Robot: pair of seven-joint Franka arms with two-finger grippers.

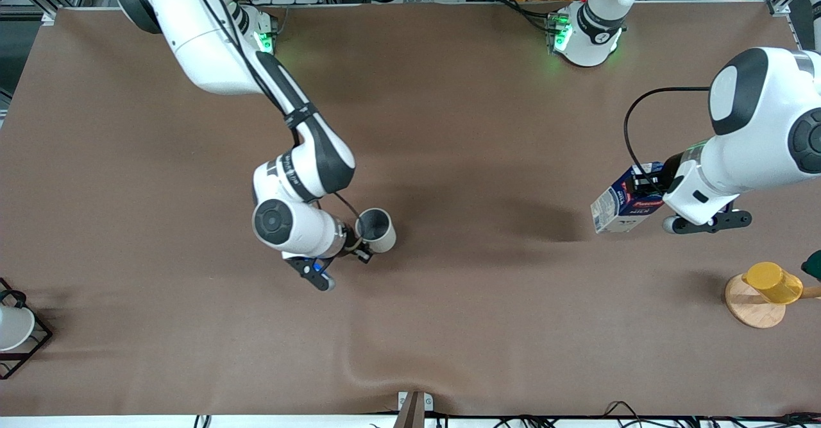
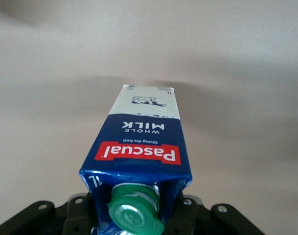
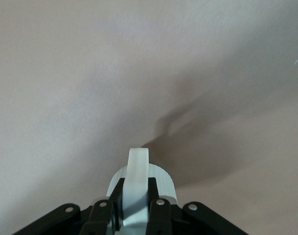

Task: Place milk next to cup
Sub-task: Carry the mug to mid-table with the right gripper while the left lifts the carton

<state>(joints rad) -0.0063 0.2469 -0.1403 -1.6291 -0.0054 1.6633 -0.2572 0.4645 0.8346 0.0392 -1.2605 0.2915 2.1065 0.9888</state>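
The milk [image 1: 625, 201], a dark-blue and white carton with a red label, hangs tilted over the table toward the left arm's end. My left gripper [image 1: 649, 187] is shut on its top. In the left wrist view the milk [image 2: 144, 132] points away from the gripper [image 2: 136, 211], its green cap [image 2: 135, 211] between the jaws. The beige cup [image 1: 376, 229] with a grey inside is near the table's middle. My right gripper [image 1: 359, 246] is shut on its handle. In the right wrist view the cup [image 3: 161, 178] shows with its handle [image 3: 137, 171] clamped by the gripper [image 3: 135, 203].
A yellow cup [image 1: 771, 282] lies on a round wooden stand [image 1: 750, 309] at the left arm's end, nearer the front camera than the milk. A white cup [image 1: 13, 326] sits in a black wire rack [image 1: 35, 344] at the right arm's end. The brown cloth [image 1: 449, 126] wrinkles near the front edge.
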